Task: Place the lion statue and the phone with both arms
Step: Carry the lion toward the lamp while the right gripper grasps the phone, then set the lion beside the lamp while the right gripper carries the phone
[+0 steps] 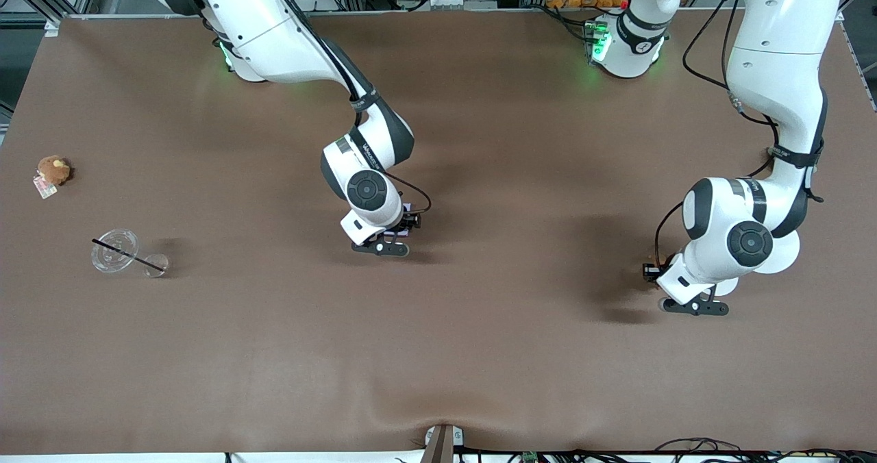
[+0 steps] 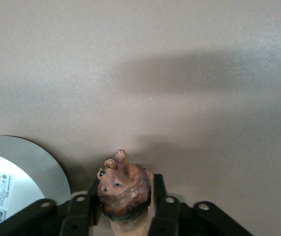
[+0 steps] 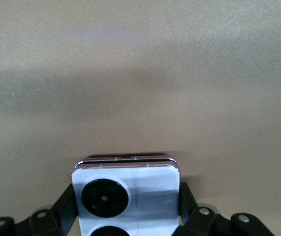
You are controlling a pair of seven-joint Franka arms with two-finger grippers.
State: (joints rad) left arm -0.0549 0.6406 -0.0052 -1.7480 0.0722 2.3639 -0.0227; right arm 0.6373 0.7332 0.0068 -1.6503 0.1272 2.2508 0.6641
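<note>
Brown matting is covering the whole worktop (image 1: 479, 381), and both arms are reaching down onto it well apart from each other. Toward the middle, the right gripper (image 1: 404, 230) is sitting low at the surface, and its wrist view is showing the phone (image 3: 125, 196) clamped between the black fingers (image 3: 185, 199), lens face up and its leading edge at or just above the mat. At the left arm's end of the worktop, the left gripper (image 1: 654, 274) is likewise hanging low, with the lion statue (image 2: 124, 191) sitting between its fingers (image 2: 158, 194); whether those fingers are pressing on the figurine or starting to part cannot be told from the wrist view, though the statue is not lying loose on the mat. A white disc (image 2: 27, 172) bearing a printed label is lying just beside that gripper. Judging by this, the placing step is in hand: the statue looks brought down to its spot while the right gripper is still carrying the phone across the table, and the next move is calling for the left gripper to spread and lift straight up, taking care that the small statue is not tipped or dragged along. Near the right arm's end, a clear cup (image 1: 115, 251) is lying on its side with a dark straw (image 1: 127, 253) running across it and nothing else visible in it, and a round brown plush (image 1: 53, 170) with a tag is resting farther from the front camera.
</note>
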